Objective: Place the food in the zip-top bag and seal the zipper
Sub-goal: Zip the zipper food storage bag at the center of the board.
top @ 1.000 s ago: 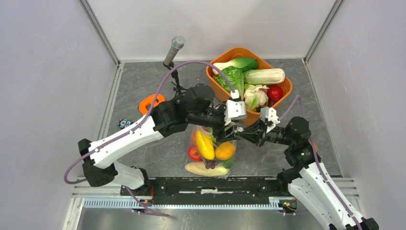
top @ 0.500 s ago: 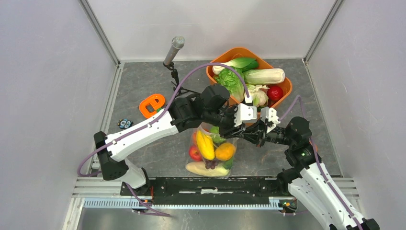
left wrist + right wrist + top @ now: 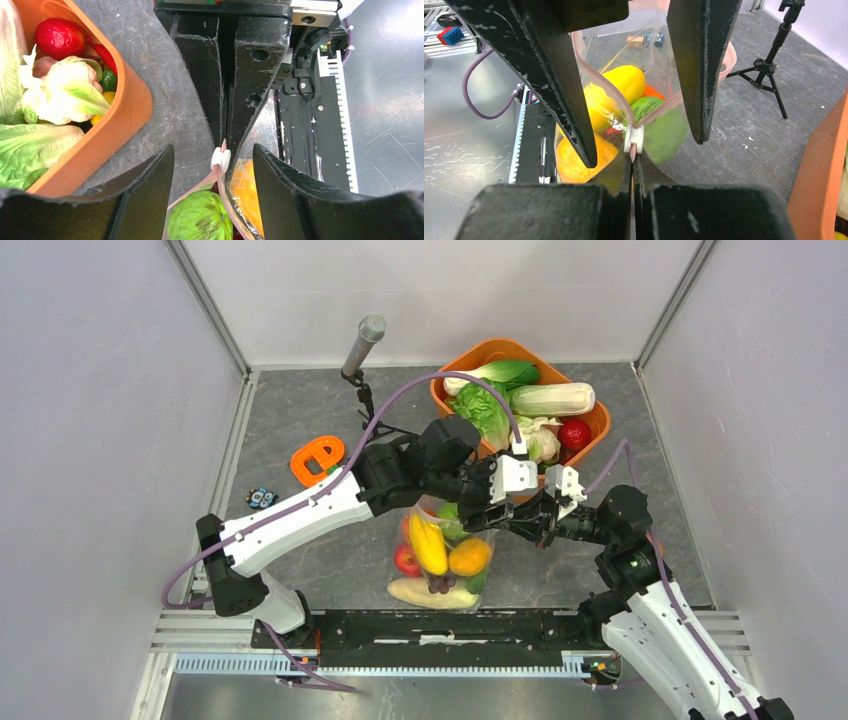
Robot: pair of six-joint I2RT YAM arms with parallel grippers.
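Observation:
The zip-top bag (image 3: 440,558) lies on the grey table between the arms, holding food: a yellow piece (image 3: 428,543), an orange piece (image 3: 468,556), a red one (image 3: 405,560) and a green one (image 3: 200,217). Its pinkish zipper (image 3: 600,80) gapes open, with a white slider (image 3: 220,159) at the right end. My right gripper (image 3: 633,160) is shut on the zipper's end just past the slider. My left gripper (image 3: 214,150) is open, one finger on each side of the slider without touching it.
An orange tub (image 3: 455,425) at the back right holds lettuce, cauliflower and a red fruit (image 3: 574,433). A microphone on a tripod (image 3: 365,340) stands at the back. An orange object (image 3: 317,458) and a small toy (image 3: 260,497) lie to the left.
My left arm has moved a little to the right along the bag's mouth and now straddles the slider beside the right gripper. The right gripper has kept its pinch.

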